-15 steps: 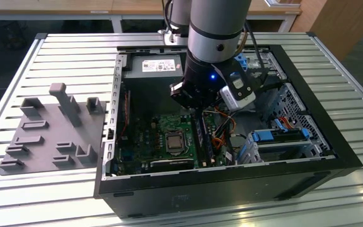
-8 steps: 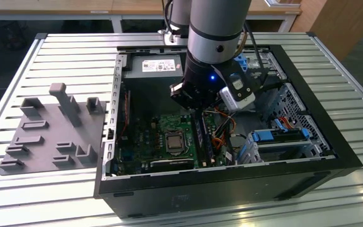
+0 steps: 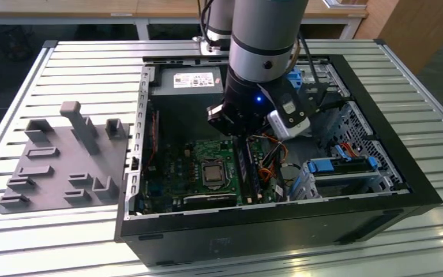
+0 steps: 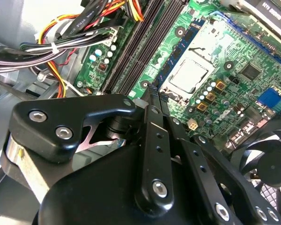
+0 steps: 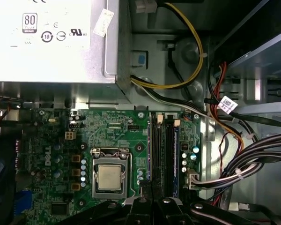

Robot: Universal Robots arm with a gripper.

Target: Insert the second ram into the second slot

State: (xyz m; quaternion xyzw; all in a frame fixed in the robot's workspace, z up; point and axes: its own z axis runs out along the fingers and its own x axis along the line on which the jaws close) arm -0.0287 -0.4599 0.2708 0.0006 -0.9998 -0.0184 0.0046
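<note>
Slatted surface is occupied by an open computer case, into which the arm is lowered. Over the motherboard the end effector is pinched narrow, with nothing seen gripped. The second ram, seemingly stood in a slot at three o'clock of the processor socket, is judged light, stiff and fragile. It is best held by its bare edges, not its chips.

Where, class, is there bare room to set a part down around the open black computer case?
Bare: the slatted metal table beyond the grey moulded fixture plate, and its strip at the exterior view's right of the black case. Crowded: inside the case, with the robot arm, green motherboard and wire bundles.
</note>
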